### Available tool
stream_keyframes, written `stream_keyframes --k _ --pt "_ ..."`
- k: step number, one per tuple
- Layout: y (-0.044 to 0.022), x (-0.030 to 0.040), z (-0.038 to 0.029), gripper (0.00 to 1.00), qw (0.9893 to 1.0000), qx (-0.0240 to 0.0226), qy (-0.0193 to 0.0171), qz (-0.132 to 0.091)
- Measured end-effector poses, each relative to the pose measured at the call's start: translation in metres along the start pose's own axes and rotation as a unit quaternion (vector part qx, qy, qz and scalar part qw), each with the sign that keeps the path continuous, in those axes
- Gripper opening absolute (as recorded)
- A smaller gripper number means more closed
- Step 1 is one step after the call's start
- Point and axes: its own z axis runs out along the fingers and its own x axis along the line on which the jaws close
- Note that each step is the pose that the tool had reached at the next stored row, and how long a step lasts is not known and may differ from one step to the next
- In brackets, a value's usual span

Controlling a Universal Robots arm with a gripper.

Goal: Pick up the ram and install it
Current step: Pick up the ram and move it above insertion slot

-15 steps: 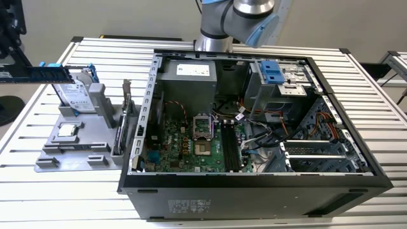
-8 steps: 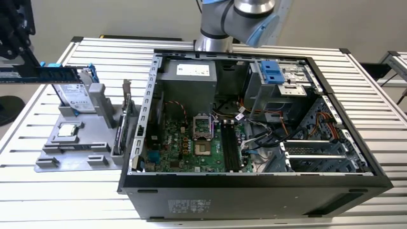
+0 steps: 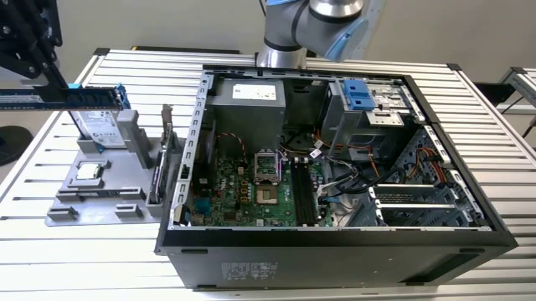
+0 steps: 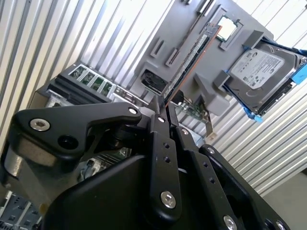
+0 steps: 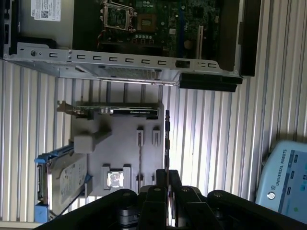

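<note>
The ram (image 3: 80, 98) is a thin bluish stick held level in the air at the exterior view's left, above the grey parts holder (image 3: 100, 194). My black gripper (image 3: 52, 84) is shut on it from above. In the second wrist view the ram (image 4: 192, 60) runs edge-on out from between the fingers (image 4: 160, 139). In the first wrist view the ram (image 5: 166, 139) shows as a thin dark line over the holder's edge, with the gripper (image 5: 166, 179) closed on its near end. The long black motherboard slots (image 3: 302, 194) lie inside the open computer case (image 3: 335, 241).
On the holder a hard drive (image 3: 100, 128) with blue rails stands upright, a processor chip (image 3: 90, 172) lies flat, and an expansion card (image 3: 165, 157) stands on edge beside the case wall. Cables and a drive cage (image 3: 368, 106) crowd the case. A teach pendant (image 5: 288, 177) lies on the slatted table.
</note>
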Motion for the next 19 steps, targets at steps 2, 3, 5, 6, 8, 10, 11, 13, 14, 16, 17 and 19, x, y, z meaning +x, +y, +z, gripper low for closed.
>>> stream_keyframes --k 2,3,5,6,8,10,11,13,14,16,17,19 --pt "0.0038 -0.0001 0.0001 0.0 1.0 0.0 0.0 0.0" --pt "0.0057 -0.0002 0.0001 0.0 1.0 0.0 0.0 0.0" --pt "0.0097 -0.0004 0.0002 0.0 1.0 0.0 0.0 0.0" --pt "0.0117 -0.0005 0.0002 0.0 1.0 0.0 0.0 0.0" --pt "0.0157 -0.0006 0.0003 0.0 1.0 0.0 0.0 0.0" --pt "0.0197 -0.0008 0.0004 0.0 1.0 0.0 0.0 0.0" --pt "0.0217 -0.0009 0.0004 0.0 1.0 0.0 0.0 0.0" --pt "0.0256 -0.001 0.0005 0.0 1.0 0.0 0.0 0.0" --pt "0.0276 -0.0011 0.0005 0.0 1.0 0.0 0.0 0.0" --pt "0.0316 -0.0012 0.0006 0.0 1.0 0.0 0.0 0.0" --pt "0.0336 -0.0013 0.0007 0.0 1.0 0.0 0.0 0.0" --pt "0.0375 -0.0015 0.0008 0.0 1.0 0.0 0.0 0.0"
